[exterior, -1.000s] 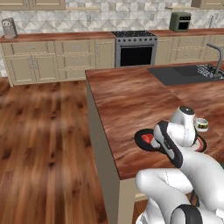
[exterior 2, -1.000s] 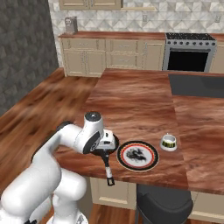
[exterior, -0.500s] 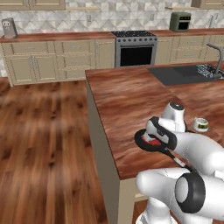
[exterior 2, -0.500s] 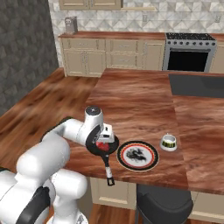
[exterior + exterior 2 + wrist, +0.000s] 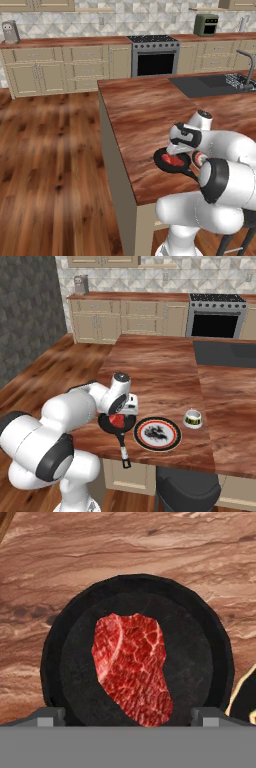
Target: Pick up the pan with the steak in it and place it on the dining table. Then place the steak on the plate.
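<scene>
Pan (image 5: 200,662): matte black, dark handle. Steak (image 5: 132,664): deep red w/ paler pink-white marbling, lighter streak along one edge. Dining table (image 5: 160,363): glossy reddish-brown wood grain top w/ lighter swirls, plain beige sides. Plate (image 5: 157,433): white centre w/ dark motif, reddish-orange band, dark outer edge. Small cup (image 5: 192,418): white w/ dark-and-yellowish rim band. Floor (image 5: 50,150): warm brown wood planks. Cabinets (image 5: 60,70): beige doors, wood-brown tops. Stove (image 5: 155,55): dark grey, black oven window. Backsplash (image 5: 165,273): grey-white geometric tile. Toaster (image 5: 205,25): olive green. Arm (image 5: 75,416): white w/ dark joints.
</scene>
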Controlling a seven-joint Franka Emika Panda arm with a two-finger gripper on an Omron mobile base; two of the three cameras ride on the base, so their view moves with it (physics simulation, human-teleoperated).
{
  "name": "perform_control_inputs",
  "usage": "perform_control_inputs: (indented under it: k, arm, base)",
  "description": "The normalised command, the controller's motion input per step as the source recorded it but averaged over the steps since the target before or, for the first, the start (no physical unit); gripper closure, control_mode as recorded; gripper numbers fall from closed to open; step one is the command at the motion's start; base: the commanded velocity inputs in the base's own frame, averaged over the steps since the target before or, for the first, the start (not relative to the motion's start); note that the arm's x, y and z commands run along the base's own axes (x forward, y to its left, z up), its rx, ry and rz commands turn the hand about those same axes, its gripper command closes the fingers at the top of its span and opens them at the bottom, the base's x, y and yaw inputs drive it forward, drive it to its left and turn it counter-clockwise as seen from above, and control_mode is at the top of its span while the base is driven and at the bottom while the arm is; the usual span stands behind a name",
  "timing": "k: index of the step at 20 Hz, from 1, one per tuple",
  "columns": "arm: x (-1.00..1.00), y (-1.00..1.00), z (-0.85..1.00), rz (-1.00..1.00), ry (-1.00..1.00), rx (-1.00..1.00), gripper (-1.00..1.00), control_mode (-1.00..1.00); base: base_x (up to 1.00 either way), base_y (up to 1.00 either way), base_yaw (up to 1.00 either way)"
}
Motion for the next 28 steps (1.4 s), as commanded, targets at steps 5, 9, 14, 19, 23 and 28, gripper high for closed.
perform_control_inputs:
  k: [5,9,14,19,23,28]
  arm:
    - [0.01,0.00,-0.01,0.00,0.00,0.00,-1.00,-1.00]
    - [0.00,0.00,-0.14,0.00,0.00,0.01,-1.00,-1.00]
    - [0.00,0.00,-0.19,0.00,-0.01,0.00,-1.00,-1.00]
    - [0.02,0.00,-0.16,0.03,0.00,0.00,-1.00,-1.00]
    - [0.01,0.00,-0.19,0.06,0.00,0.00,-1.00,-1.00]
    - [0.00,0.02,-0.21,0.08,-0.01,-0.01,-1.00,-1.00]
  base:
    - [0.00,0.00,0.00]
    - [0.00,0.00,0.00]
    - [0.00,0.00,0.00]
    - [0.00,0.00,0.00]
    - [0.00,0.00,0.00]
    - [0.00,0.00,0.00]
